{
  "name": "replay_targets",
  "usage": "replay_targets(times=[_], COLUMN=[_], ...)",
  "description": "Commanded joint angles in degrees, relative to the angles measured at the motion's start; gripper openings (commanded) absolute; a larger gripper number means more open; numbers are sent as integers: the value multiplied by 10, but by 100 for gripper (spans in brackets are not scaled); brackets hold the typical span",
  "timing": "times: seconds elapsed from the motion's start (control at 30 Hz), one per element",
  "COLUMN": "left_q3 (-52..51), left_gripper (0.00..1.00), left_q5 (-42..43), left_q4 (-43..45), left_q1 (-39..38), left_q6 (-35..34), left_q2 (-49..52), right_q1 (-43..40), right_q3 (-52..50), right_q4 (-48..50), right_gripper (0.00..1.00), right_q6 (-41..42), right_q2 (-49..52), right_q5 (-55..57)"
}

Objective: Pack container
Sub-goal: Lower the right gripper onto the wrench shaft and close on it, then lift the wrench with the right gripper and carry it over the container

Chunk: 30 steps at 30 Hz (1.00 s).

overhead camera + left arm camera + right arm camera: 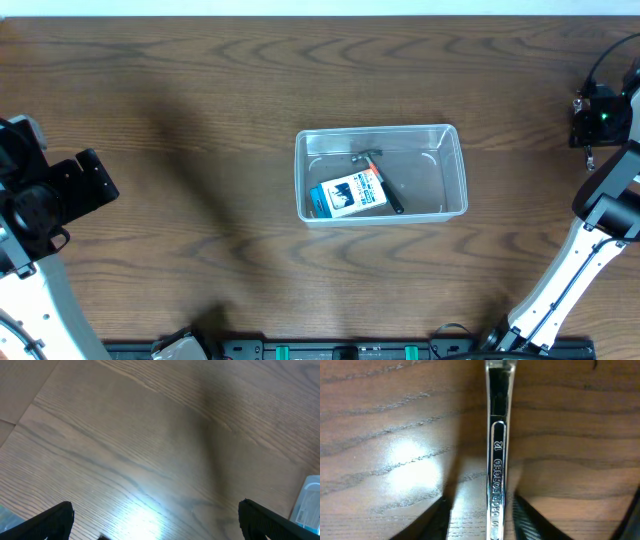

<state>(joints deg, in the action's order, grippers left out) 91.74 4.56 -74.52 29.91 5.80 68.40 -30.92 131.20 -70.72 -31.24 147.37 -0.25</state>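
The clear plastic container (380, 130) stands at the table's middle. Inside it lie a blue-and-white box (348, 194) and a small hammer (375, 170) with an orange and black handle. One corner of the container shows in the left wrist view (309, 505). My left gripper (157, 521) is open and empty over bare wood, at the far left of the table in the overhead view (85, 185). My right gripper (481, 506) is at the far right (598, 118), open, straddling a chrome wrench (498, 450) marked 12 that lies on the table. The wrench is mostly hidden in the overhead view.
The wooden table (200, 90) spreads wide on both sides of the container. The right arm's white links (575, 265) rise from the front right. The left arm's base (25, 270) is at the front left.
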Motion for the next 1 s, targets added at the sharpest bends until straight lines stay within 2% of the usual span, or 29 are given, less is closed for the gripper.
replay_targets(times=[0.0, 0.33, 0.6, 0.77, 0.97], left_q3=[6, 6, 6, 6, 6], left_gripper=[98, 98, 98, 98, 98], left_q5=[4, 4, 4, 4, 4], left_q4=[0, 0, 0, 0, 0], left_q1=[3, 3, 3, 3, 3], left_q6=[-7, -7, -7, -7, -7], left_q2=[2, 2, 2, 2, 2], right_q1=[2, 6, 7, 21, 53], right_q3=[9, 9, 27, 88, 223], right_q4=[1, 4, -12, -46, -111], right_gripper=[35, 16, 5, 4, 4], right_q6=[10, 10, 10, 10, 10], right_q2=[4, 4, 4, 3, 1], right_q5=[1, 3, 5, 5, 4])
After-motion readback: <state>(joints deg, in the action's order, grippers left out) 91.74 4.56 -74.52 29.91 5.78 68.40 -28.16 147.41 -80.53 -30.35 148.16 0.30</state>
